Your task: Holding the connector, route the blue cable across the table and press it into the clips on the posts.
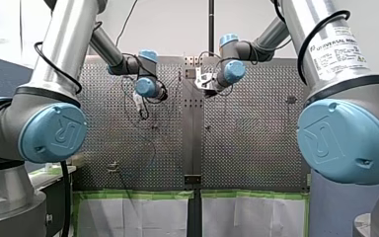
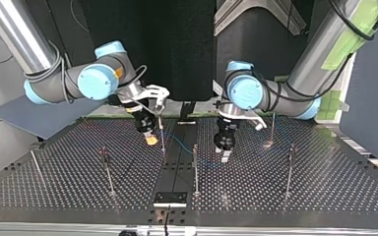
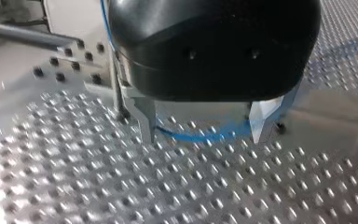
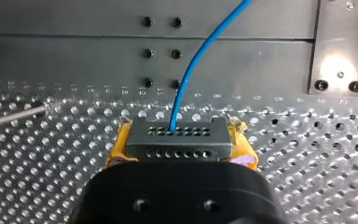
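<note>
We saw open perforated metal table [image 2: 325, 187] between well-spaced thin metal posts [image 2: 195, 169]. Our right gripper [image 2: 150, 139] clamped the grey connector block [image 4: 177, 142], thin blue cable [image 4: 191, 70] leading off it. Our left gripper [image 3: 204, 133] gaped wide, the cable between its fingers.

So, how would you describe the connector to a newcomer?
Over the perforated table, find my right arm, at the top view's left. Between its yellow-padded jaws sits the connector: a grey block with two rows of holes, the only thing the blue cable enters.
</note>
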`<state>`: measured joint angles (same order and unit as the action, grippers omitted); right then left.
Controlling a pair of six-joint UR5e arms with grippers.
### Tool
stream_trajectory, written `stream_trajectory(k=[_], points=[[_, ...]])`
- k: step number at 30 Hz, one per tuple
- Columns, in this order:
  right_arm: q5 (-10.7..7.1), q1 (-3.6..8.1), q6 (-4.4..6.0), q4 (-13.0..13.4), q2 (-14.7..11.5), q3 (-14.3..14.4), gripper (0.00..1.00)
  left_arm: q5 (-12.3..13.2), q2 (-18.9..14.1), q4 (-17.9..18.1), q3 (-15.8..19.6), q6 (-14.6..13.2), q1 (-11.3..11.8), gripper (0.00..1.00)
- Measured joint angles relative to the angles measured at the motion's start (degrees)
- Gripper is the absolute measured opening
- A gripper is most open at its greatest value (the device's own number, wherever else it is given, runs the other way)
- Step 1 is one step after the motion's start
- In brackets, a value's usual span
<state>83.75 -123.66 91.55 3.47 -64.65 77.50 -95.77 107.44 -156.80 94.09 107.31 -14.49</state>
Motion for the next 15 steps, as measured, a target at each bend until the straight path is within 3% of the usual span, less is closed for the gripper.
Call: stream_trajectory(k=[3,7,15], points=[[0.03,-0.10,1.07,-0.3,1.2,-0.1,0.00,-1.4,-1.6,-1.3,0.1,0.8,-0.6,1.00],[0.06,0.07,1.51,-0.8,1.9,-0.1,0.00,-3.1,-3.5,-3.2,0.1,2.3,-1.5,1.00],[0.23,0.25,2.22,-1.2,-1.4,-0.2,0.00,-5.8,-6.1,-7.3,0.2,6.3,-2.6,1.00]])
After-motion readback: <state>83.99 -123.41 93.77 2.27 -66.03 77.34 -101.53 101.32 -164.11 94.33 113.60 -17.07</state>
